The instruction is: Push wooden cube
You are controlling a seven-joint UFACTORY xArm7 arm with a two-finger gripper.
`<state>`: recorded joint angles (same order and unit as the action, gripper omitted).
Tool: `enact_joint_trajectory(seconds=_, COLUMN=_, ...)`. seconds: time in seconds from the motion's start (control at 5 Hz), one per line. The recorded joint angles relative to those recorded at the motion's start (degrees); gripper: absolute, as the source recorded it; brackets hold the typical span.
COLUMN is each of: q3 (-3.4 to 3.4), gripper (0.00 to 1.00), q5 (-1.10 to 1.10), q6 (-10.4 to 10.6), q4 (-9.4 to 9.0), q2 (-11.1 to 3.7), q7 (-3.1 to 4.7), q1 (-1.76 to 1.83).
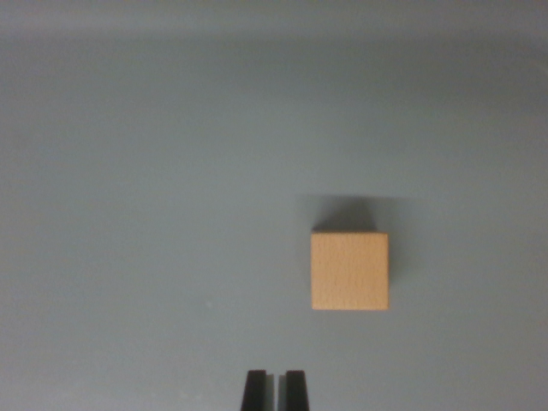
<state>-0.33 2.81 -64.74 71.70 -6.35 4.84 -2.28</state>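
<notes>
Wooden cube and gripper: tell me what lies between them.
Nothing. In the wrist view only bare grey surface separates the gripper, fingertips close together at the bottom edge, from the wooden cube, which sits up and toward the wrist view's right.

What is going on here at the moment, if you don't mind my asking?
A robot arm is set up to push a wooden cube across a plain grey surface. In the wrist view the gripper shows at the bottom edge, its two dark fingertips close together with only a narrow gap. The cube sits apart from it, further up and toward the wrist view's right, casting a shadow behind. There is no contact yet, so the push has not started.
</notes>
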Motion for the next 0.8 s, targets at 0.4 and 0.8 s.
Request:
enact_joint_trajectory(seconds=0.4, q3=-0.17, gripper=0.00, q5=0.16, q6=2.58, q4=-1.86, q2=-0.80, q7=0.58, q1=-0.16)
enact_joint_trajectory(seconds=0.8, q3=-0.35, gripper=0.00, q5=0.33, q6=5.28, q4=-3.80, q2=-1.64, q7=1.20, q1=-0.32)
